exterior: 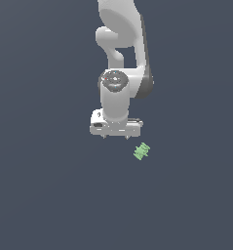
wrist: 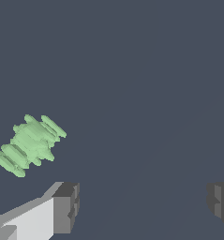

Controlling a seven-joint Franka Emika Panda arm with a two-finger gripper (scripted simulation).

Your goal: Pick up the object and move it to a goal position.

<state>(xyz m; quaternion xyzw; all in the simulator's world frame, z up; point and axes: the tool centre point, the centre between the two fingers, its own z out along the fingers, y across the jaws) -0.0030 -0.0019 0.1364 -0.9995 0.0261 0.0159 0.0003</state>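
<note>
We see the tool [exterior: 116, 136] with its two fingers [wrist: 66, 208] spread wide, and it holds nothing. The green object [exterior: 142, 151] lies on the tabletop [exterior: 49, 195], just beside the tool, not between its fingers. We find no writing.

The arm [exterior: 122, 53] is glossy white with rounded, bulbous segments, a dark grey band down one side and a grey circular joint cap, ending in a blocky white pincer [exterior: 116, 136] with dark grey ridged fingertips [wrist: 66, 207].
</note>
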